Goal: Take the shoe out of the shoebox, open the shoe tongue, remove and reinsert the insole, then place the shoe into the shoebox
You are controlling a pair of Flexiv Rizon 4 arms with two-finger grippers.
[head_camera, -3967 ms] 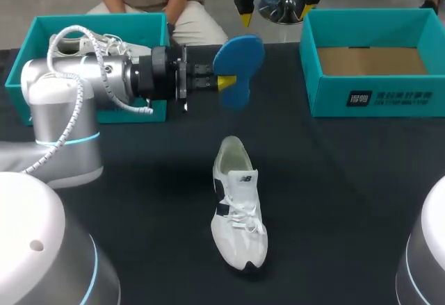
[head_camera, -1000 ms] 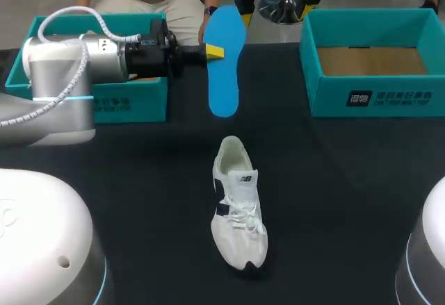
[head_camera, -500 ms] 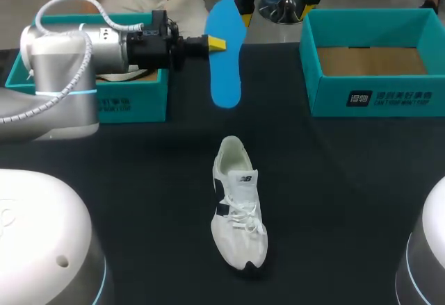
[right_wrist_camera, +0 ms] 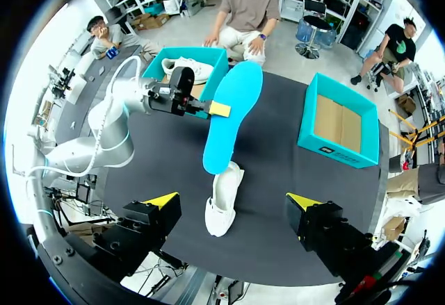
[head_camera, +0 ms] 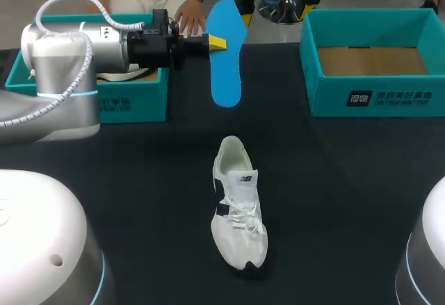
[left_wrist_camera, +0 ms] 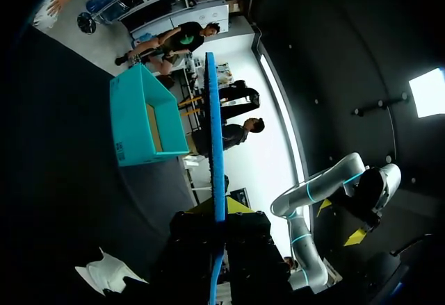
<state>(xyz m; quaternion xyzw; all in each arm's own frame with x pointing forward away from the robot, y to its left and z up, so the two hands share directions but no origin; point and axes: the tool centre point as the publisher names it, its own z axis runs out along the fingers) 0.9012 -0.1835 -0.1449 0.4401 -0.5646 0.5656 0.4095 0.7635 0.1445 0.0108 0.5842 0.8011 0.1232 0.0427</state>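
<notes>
One flat blue foam insole [head_camera: 225,55], swung upright, now hangs steady in the left gripper [head_camera: 217,43], pinched tight; right gripper [right_wrist_camera: 233,201] spread wide, empty. White laced sneaker [head_camera: 236,201] awaits reinsertion.

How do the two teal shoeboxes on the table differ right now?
The left shoebox holds a white shoe; the right shoebox is empty, its brown floor bare. The left arm lies across the left shoebox in the head view, hiding much of it; the right shoebox shows whole. Both are teal, open-topped and stand at the far edge of the table.
</notes>
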